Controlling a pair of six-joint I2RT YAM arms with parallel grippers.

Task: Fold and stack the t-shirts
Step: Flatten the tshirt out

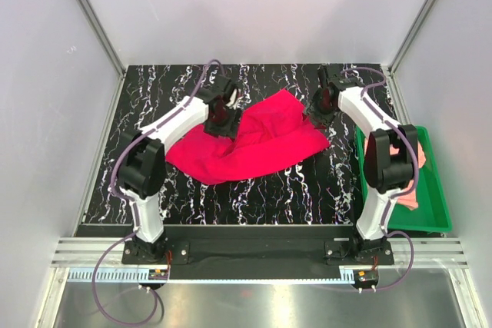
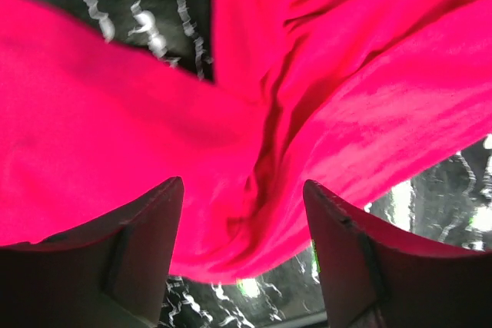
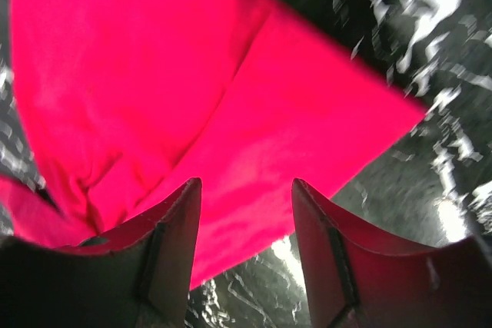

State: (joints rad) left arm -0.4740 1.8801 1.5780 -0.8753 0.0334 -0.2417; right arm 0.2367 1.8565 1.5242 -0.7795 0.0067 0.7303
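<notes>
The crimson-red t-shirt (image 1: 250,142) lies spread and creased in the middle of the black marbled table. My left gripper (image 1: 220,120) is open just above its left far part; in the left wrist view (image 2: 243,190) the red cloth (image 2: 154,136) fills the space past the jaws, bunched in a fold. My right gripper (image 1: 320,113) is open at the shirt's right edge; in the right wrist view (image 3: 246,190) the cloth's edge (image 3: 254,113) lies between the jaws. A pale salmon-pink t-shirt (image 1: 415,182) lies in the green tray (image 1: 434,190), partly hidden by the right arm.
The green tray stands at the table's right edge beside the right arm's base. White walls and metal frame posts (image 1: 92,21) enclose the table (image 1: 307,190) on three sides.
</notes>
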